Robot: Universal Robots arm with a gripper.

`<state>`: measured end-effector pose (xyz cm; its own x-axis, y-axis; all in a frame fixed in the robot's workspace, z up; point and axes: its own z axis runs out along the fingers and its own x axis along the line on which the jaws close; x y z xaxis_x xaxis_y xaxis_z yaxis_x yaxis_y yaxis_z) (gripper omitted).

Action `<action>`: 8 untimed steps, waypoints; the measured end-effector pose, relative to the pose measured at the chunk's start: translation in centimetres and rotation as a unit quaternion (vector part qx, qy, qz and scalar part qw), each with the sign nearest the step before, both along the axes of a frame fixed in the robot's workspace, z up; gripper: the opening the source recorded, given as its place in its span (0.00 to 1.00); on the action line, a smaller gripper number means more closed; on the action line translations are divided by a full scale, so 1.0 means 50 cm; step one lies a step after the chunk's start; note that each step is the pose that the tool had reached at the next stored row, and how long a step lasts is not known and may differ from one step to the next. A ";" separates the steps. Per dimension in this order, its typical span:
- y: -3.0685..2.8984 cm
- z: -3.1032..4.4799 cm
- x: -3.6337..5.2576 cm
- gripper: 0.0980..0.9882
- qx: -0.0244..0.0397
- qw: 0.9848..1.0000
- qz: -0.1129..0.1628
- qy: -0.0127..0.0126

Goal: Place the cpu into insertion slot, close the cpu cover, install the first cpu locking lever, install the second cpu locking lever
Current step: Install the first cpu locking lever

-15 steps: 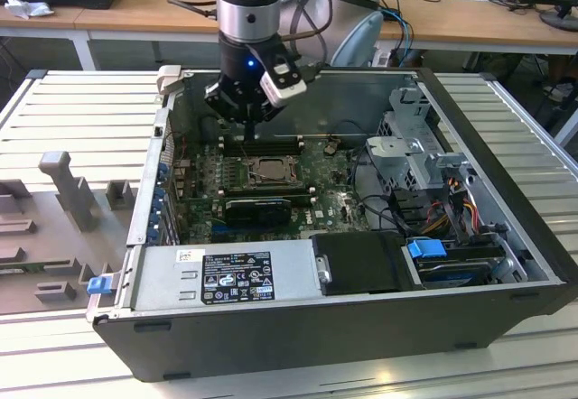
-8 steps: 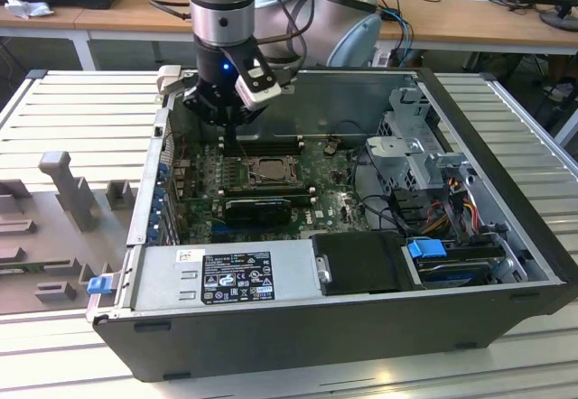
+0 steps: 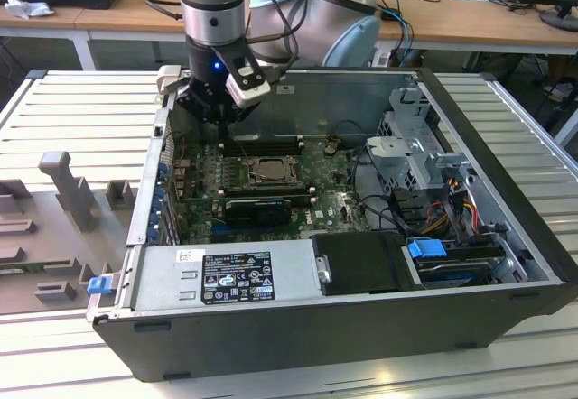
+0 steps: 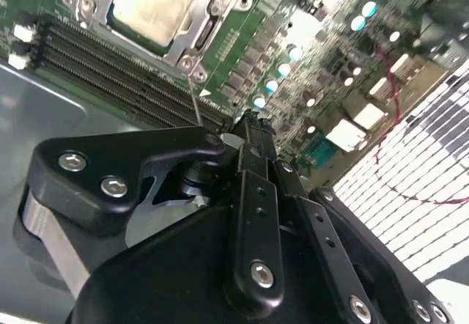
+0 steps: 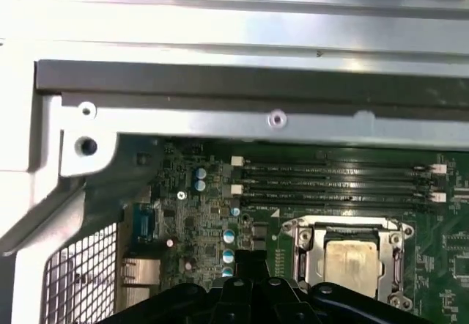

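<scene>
The gripper point(image 4: 249, 127), jaws together, is being held just beside the insertion slot point(image 5: 344, 225) (cpu point(image 5: 353, 259) seated, cpu cover point(image 5: 314, 264) down).

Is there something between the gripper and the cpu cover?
Nothing visible blocks it. In the second wrist view the gripper hangs above the memory slots, beside the cpu cover; a thin metal rod rises from the cover's corner toward the gripper.

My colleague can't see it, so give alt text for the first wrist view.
The silver-topped cpu sits on the green motherboard, framed by the metal cpu cover. Long black memory slots run between it and the grey case wall; the black gripper hangs nearby.
</scene>
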<state>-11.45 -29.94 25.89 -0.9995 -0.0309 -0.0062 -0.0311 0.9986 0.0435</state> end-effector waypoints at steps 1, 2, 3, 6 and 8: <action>0.005 -0.002 0.000 0.01 0.000 1.000 0.000 0.000; 0.010 -0.003 0.000 0.01 0.000 1.000 0.000 0.000; 0.017 -0.005 0.000 0.01 0.000 1.000 0.000 0.000; 0.020 -0.006 0.007 0.01 0.000 1.000 0.000 0.000; 0.020 -0.006 0.012 0.01 0.000 1.000 0.000 0.000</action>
<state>-10.86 -28.96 25.57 -0.9995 -0.0308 -0.0061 -0.0310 0.9986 0.0434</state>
